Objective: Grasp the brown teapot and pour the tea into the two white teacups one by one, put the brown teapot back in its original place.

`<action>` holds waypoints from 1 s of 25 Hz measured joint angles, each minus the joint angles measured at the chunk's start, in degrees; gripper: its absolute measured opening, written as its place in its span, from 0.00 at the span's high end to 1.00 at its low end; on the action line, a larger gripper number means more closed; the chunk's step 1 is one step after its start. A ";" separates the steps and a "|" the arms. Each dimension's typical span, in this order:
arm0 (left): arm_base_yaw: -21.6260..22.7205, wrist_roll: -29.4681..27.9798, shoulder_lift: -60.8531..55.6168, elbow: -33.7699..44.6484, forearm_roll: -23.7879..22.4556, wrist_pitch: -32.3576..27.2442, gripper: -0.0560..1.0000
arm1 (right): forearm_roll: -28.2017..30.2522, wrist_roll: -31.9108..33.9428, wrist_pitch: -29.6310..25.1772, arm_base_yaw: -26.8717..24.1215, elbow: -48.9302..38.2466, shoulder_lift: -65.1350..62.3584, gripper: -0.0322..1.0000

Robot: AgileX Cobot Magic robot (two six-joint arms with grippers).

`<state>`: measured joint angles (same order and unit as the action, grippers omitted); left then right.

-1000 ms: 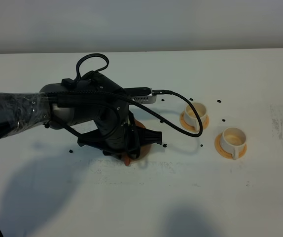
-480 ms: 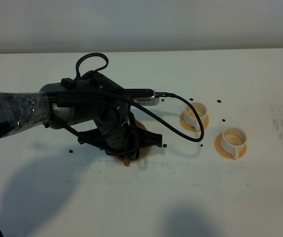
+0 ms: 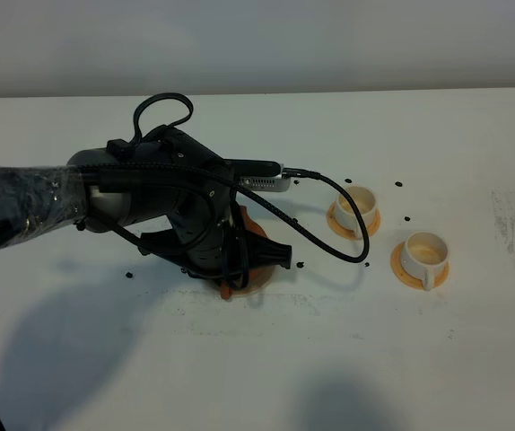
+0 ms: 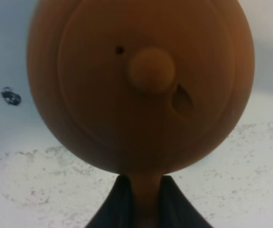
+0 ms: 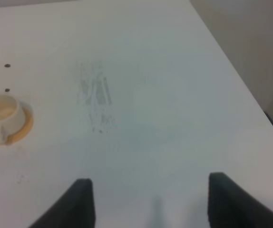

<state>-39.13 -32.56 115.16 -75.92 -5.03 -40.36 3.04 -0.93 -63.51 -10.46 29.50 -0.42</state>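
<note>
Brown teapot (image 4: 141, 85) | left tool (image 4: 144, 183) pinches handle (image 4: 145, 202) | nearest teacup (image 3: 356, 205) apart (rightward)

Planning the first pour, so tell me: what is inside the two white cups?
The left cup and right cup in the high view both show pale cream insides, no dark liquid. A black cable crosses the left cup, covering part of it.
</note>
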 joint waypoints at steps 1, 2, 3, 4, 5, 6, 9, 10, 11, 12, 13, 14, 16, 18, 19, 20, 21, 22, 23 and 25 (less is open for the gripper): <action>0.00 0.06 -0.29 0.00 -0.10 -0.06 0.85 | 0.00 0.00 0.00 0.00 0.00 0.00 0.47; 0.00 0.13 -0.46 0.00 -0.30 -0.13 0.85 | 0.00 0.00 0.00 0.00 0.00 0.00 0.47; 0.00 0.19 -0.67 0.00 -0.55 -0.15 0.85 | 0.00 0.00 0.00 0.00 0.00 0.00 0.47; 0.00 0.19 -1.05 0.00 -0.92 -0.15 0.85 | 0.00 0.00 0.00 0.00 0.00 0.00 0.47; 0.00 0.23 -1.39 0.00 -1.23 -0.19 0.85 | 0.00 0.00 0.00 0.00 0.00 0.00 0.47; 0.00 0.23 -1.78 0.00 -1.59 -0.27 0.85 | 0.00 0.00 0.00 0.00 0.00 0.00 0.47; 0.00 0.29 -3.00 0.00 -2.80 -0.30 0.85 | 0.00 0.00 0.00 0.00 0.00 0.00 0.47; 0.00 0.53 -3.45 0.00 -3.21 -0.30 0.85 | 0.00 0.00 0.00 0.00 0.00 0.00 0.47; 0.00 0.97 -3.91 0.00 -3.48 -0.30 0.85 | 0.00 0.00 0.00 0.00 0.00 0.00 0.47; 0.00 1.81 -4.45 0.00 -3.67 -0.34 0.85 | 0.00 0.00 0.00 0.00 0.00 0.00 0.47; 0.00 3.03 -4.84 0.00 -3.79 -0.34 0.85 | 0.00 0.00 0.00 0.00 0.00 0.00 0.47; 0.00 4.58 -5.29 0.00 -4.01 -0.34 0.85 | 0.00 0.00 0.00 0.00 0.00 0.00 0.47; 0.00 7.69 -6.07 -0.28 -4.15 -0.63 0.85 | 0.00 0.00 0.00 0.00 0.00 0.00 0.47; 0.00 10.45 -6.31 -1.57 -4.25 -1.33 0.85 | 0.00 0.00 0.00 0.00 0.00 0.00 0.47; 0.00 12.00 -6.33 -2.52 -4.25 -1.84 0.85 | 0.00 0.00 0.00 0.00 0.00 0.00 0.47; 0.00 13.03 -6.37 -3.32 -4.25 -2.08 0.85 | 0.00 0.00 0.00 0.00 0.00 0.00 0.47; 0.00 14.02 -6.37 -4.18 -4.25 -2.26 0.85 | 0.00 0.00 0.00 0.00 0.00 0.00 0.47; 0.00 15.17 -6.37 -4.88 -4.25 -2.36 0.85 | 0.00 0.00 0.00 0.00 0.00 0.00 0.47; 0.00 16.28 -6.37 -5.67 -4.25 -2.41 0.85 | 0.00 0.00 0.00 0.00 0.00 0.00 0.47; 0.14 18.42 -6.37 -7.19 -4.30 -2.70 0.85 | 0.00 0.00 0.00 0.00 0.00 0.00 0.47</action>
<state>-38.99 -14.14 108.79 -83.11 -9.33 -43.06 3.04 -0.93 -63.51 -10.46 29.50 -0.42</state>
